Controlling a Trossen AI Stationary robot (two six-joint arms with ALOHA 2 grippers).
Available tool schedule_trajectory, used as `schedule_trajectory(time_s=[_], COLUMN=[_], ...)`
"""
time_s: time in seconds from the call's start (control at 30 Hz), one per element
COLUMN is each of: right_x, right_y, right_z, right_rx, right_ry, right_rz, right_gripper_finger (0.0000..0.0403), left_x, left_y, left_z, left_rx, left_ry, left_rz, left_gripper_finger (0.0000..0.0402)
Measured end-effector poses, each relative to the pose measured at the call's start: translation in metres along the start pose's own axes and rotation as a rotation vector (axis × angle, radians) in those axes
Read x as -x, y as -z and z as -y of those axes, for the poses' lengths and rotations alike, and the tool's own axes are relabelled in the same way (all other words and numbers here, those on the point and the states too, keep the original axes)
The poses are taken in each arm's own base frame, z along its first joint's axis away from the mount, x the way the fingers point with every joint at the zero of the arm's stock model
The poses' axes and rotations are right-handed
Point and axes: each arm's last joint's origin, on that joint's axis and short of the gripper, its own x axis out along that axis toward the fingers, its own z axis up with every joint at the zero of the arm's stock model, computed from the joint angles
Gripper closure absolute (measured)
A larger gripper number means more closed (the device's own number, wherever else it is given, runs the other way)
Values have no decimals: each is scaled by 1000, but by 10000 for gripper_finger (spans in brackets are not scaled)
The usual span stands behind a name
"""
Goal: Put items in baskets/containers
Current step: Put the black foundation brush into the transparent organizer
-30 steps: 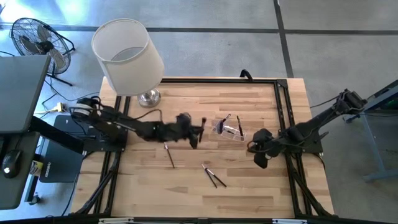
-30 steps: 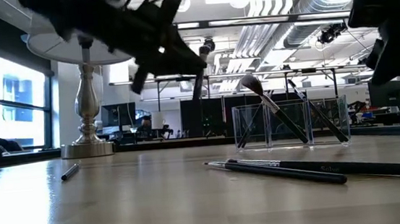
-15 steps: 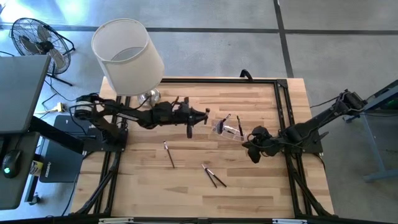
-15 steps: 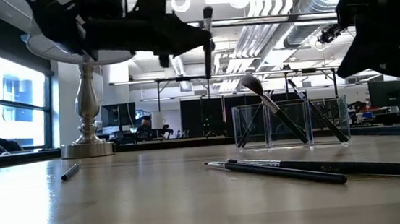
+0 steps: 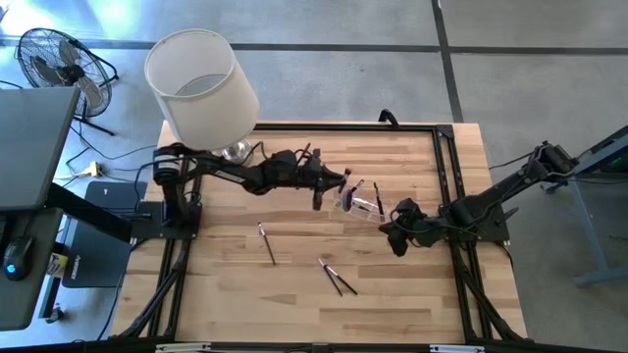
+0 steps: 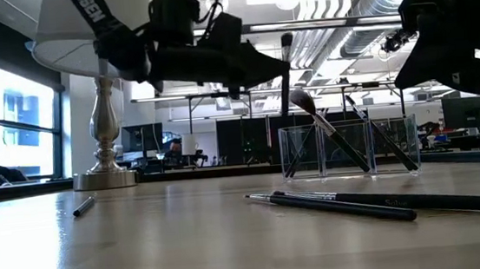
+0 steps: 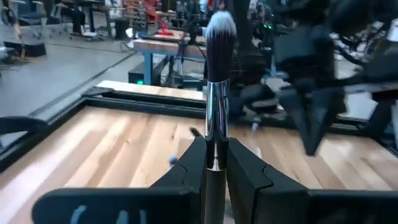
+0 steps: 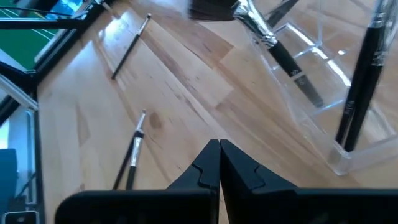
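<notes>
Left gripper point(image 7: 214, 163) clamped on held brush point(image 7: 217, 99) at the handle just under the ferrule, bristles up; sits mid-frame in high view, just left of clear box point(image 5: 361, 204). Looks light, stiff, thin; smooth round handle probably slippery, likely to twist if pinched off-centre. Best held mid-handle, away from the soft bristles.

Right gripper point(image 8: 218, 163) pressed together, empty, hovering just right of the box in high view.

Box already carrying leaning brushes point(image 6: 336, 139), one fluffy-headed. Thin clear plastic, probably light enough to slide or tip if bumped.

Still loose on table point(image 5: 412, 294): single brush point(image 5: 266, 242) lower left of centre, crossed pair point(image 5: 336, 277) lower centre.
</notes>
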Motion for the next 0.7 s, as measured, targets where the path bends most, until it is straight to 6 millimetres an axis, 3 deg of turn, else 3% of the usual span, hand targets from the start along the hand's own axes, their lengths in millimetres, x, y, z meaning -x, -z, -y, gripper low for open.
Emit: schedule_trajectory(time_s=[0.3,0.4,0.7], right_x=[0,0,0], right_y=[0,0,-1], right_z=[0,0,0], right_rx=[-25,-24,-22], right_ry=[2,3,10], right_rz=[3,4,18], right_gripper_finger=[403,403,403], left_x=[-18,-19,-20], left_y=[16,32,45], left_z=[-16,-17,-18], left_rx=[70,100,127], left_ry=[-7,-15,-17], left_rz=[-19,-86,-184], left_gripper_finger=[364,350,342])
